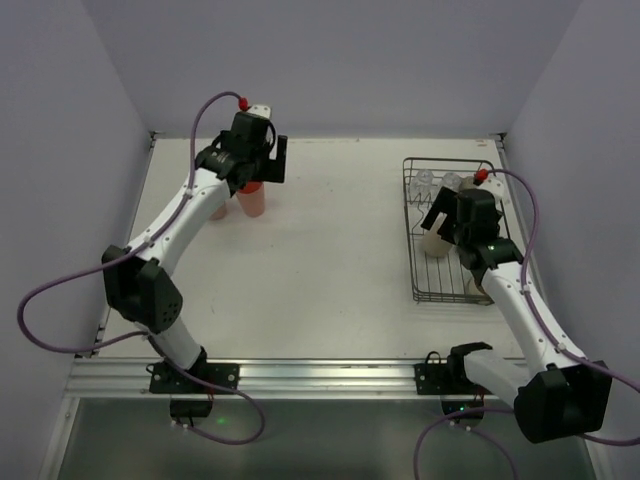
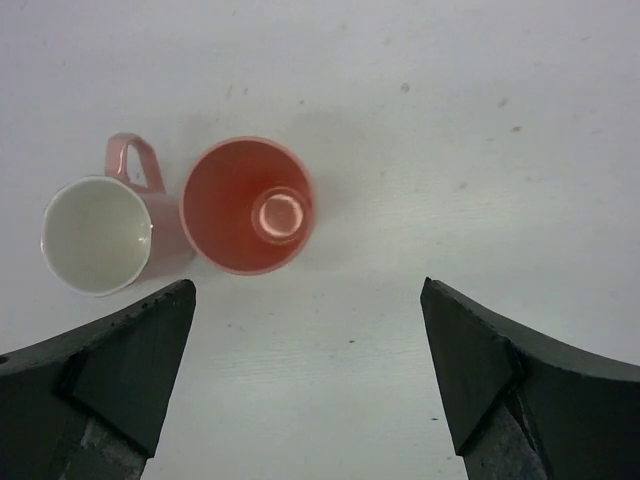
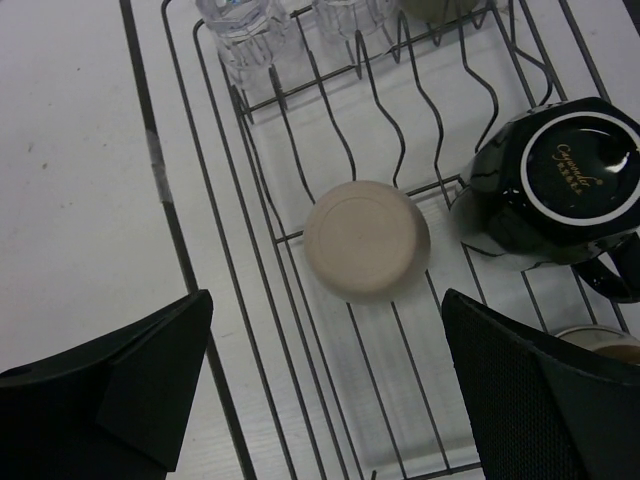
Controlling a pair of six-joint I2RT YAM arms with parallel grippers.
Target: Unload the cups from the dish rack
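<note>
Two grippers, both spread wide, neither holding a thing. The left gripper (image 2: 310, 375) hangs over the far-left part of the table (image 1: 340, 270). Its dark fingers (image 2: 130, 370) stand well apart with bare white surface between them.

Just ahead of it, out of the rack (image 1: 440, 292) and on the table, stand the tumbler (image 2: 247, 205) and the pink mug (image 2: 95, 235). Both are upright with mouths up, side by side, and the mug's handle points away from the gripper. The tumbler's rim overlaps the mug's side from this angle, so I cannot tell if they touch. The fingers touch neither.

Over on the right, the right gripper (image 3: 325, 390) hovers above the rack with its jaws wide open. The beige cup (image 3: 366, 240) sits upside down on the rack floor, base up, ahead of the gap between the fingers and untouched. To its right the black mug (image 3: 550, 180) lies tipped against the wires, a round end ringed in cream turned to the camera. At the far end stand the glasses (image 3: 245, 35).

From the top camera, the left arm covers most of the pink mug and only the tumbler shows clearly. The right arm hides much of the rack's contents. The wrist cameras lay out both groups of cups plainly.
</note>
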